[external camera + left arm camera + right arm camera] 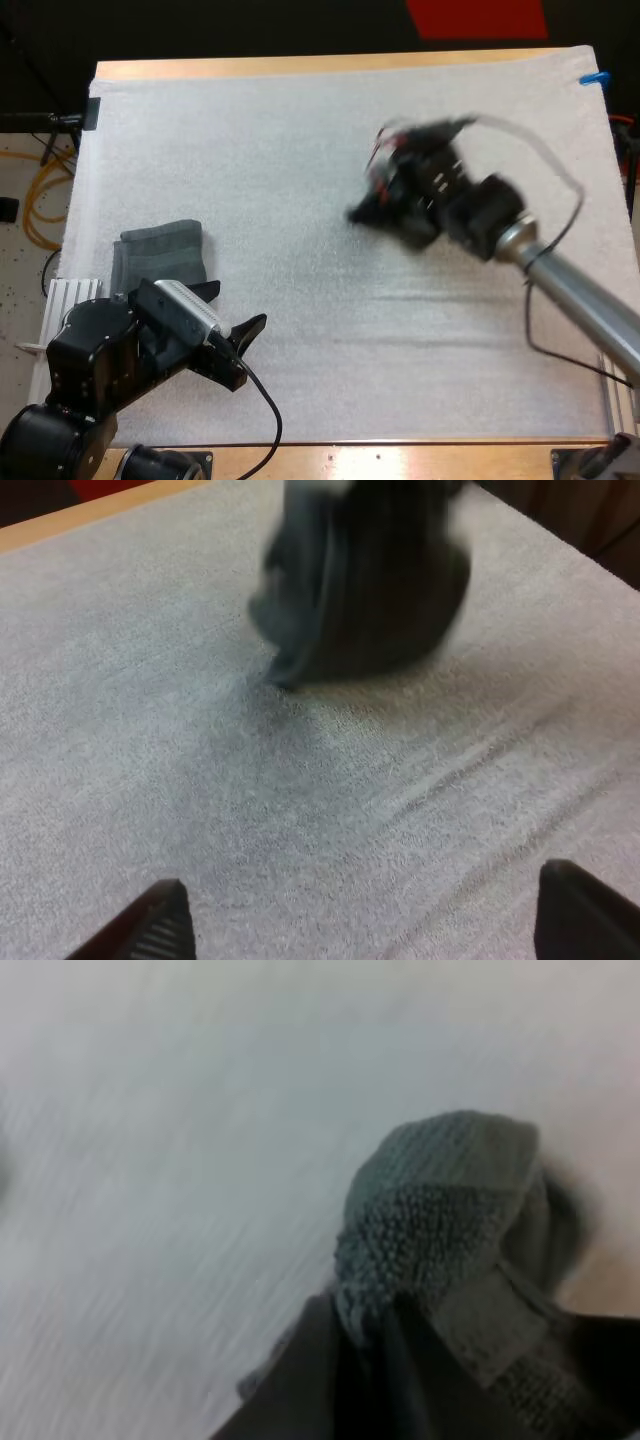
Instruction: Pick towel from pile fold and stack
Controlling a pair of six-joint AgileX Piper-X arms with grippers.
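A dark grey-green towel (440, 1220) is bunched up in my right gripper (400, 1360), whose fingers press on it from both sides. In the high view that gripper (375, 205) hangs blurred over the middle of the white mat (250, 140), right of centre. A folded towel stack (160, 255) lies at the mat's left side. My left gripper (238, 305) stands open just right of the stack, high over the mat. In the left wrist view its fingers (165, 925) stand wide apart over bare mat, and the right gripper (390, 580) with the hanging towel (300, 620) is ahead of them.
A white slatted rack (70, 300) sits off the mat's left edge beside my left arm. The wooden table edge (330, 65) runs along the far side. Bare mat stretches between the two grippers and along the front.
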